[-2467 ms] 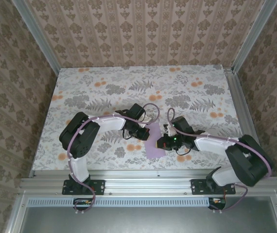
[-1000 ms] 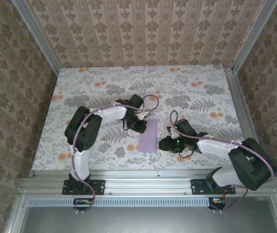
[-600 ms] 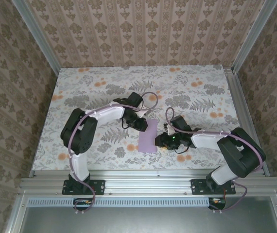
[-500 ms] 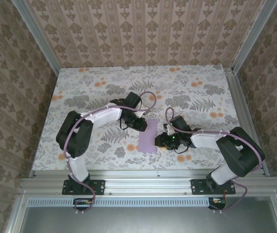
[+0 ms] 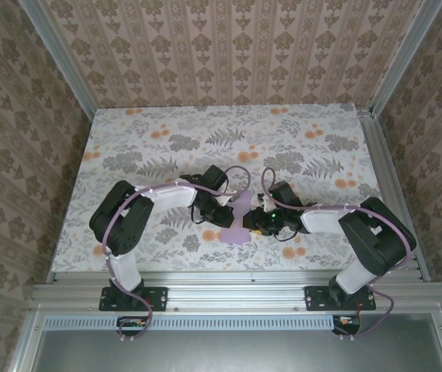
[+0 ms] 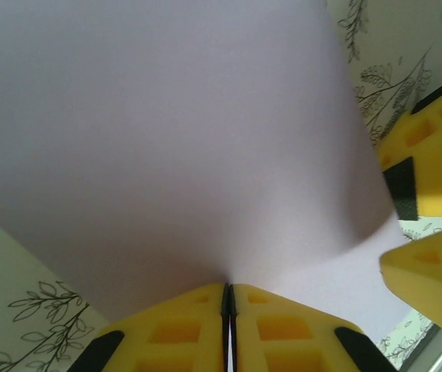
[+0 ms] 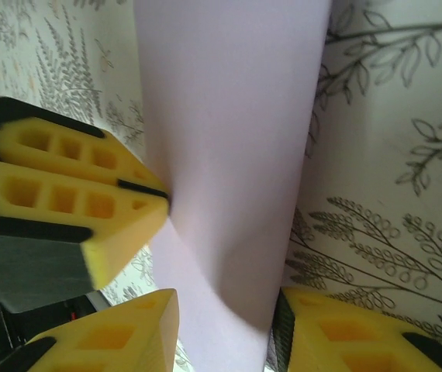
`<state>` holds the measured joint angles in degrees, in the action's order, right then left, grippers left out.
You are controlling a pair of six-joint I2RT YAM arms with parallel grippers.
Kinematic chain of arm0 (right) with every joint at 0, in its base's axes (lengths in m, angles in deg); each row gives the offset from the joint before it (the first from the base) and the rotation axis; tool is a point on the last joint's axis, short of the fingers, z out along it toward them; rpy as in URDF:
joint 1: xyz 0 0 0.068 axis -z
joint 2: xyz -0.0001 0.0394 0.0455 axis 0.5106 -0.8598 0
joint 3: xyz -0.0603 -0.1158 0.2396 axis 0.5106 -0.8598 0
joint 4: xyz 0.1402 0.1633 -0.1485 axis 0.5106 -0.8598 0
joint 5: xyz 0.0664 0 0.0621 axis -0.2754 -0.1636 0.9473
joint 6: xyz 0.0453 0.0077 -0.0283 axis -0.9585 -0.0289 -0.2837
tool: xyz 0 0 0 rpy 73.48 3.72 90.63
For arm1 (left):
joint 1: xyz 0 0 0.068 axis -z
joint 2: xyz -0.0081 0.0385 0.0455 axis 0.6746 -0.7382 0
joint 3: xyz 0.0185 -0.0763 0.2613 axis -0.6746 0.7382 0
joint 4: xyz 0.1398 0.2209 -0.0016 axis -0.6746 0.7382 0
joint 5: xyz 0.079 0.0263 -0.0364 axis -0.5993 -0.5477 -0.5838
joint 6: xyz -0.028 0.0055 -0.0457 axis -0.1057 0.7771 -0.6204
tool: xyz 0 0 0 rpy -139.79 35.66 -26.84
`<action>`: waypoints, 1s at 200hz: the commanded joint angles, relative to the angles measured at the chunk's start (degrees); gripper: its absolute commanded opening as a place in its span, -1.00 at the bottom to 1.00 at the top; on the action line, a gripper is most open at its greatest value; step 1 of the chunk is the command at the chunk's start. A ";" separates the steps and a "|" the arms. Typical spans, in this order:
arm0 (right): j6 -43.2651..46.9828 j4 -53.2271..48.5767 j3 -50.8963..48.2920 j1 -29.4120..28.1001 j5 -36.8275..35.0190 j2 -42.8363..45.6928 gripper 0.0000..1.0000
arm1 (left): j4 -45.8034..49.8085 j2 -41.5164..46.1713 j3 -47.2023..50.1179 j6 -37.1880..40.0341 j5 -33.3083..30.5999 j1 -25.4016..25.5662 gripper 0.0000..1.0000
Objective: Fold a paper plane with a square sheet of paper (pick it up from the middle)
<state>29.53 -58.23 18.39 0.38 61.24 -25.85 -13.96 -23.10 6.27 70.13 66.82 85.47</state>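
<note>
Fingers (image 6: 182, 329) of the left gripper (image 6: 228, 298) are pressed tight together, black pad against black pad, pinching one long edge of the sheet of paper (image 5: 236, 231) about halfway along its length. The pale lilac sheet lies near the middle of the floral table (image 5: 128, 139), closer to the near edge than the far one, directly between the two arms. It is folded into a narrow rectangle running front to back. From above it looks waisted at the middle, and in the left wrist view it rises and bows up from the clamped edge. The right gripper (image 5: 258, 221) faces it from the opposite side, with its jaws standing partly apart. In its own wrist view the sheet runs down into the gap between its two yellow fingers (image 7: 120, 333) and spans that gap from one inner face to the other. Whether those faces actually press on the paper I cannot tell. In the left wrist view the sheet's far edge curls in between them, with a sliver of table showing through. The two grippers are very near each other, their fingertips separated by little more than the pinched-in width of the sheet. Lilac cable loops (image 5: 240, 174) arch over both wrists just behind the paper. Patterned walls (image 5: 229, 46) close in the table on three sides.
</note>
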 commanded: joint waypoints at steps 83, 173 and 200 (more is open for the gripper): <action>-3.84 6.67 4.78 0.53 2.92 -6.80 -0.37 | -0.79 -0.83 2.71 1.00 -0.34 -0.16 -0.83; -3.64 4.89 5.66 0.81 4.88 -2.16 -1.00 | -0.48 10.31 0.26 -2.25 1.03 -4.31 -0.39; -4.20 3.62 6.75 1.05 5.60 1.47 -1.00 | -1.32 15.11 1.04 -5.39 2.42 -7.05 -0.21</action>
<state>25.97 -53.66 22.78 0.95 64.52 -28.45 -15.25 -12.26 7.30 68.01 67.43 80.40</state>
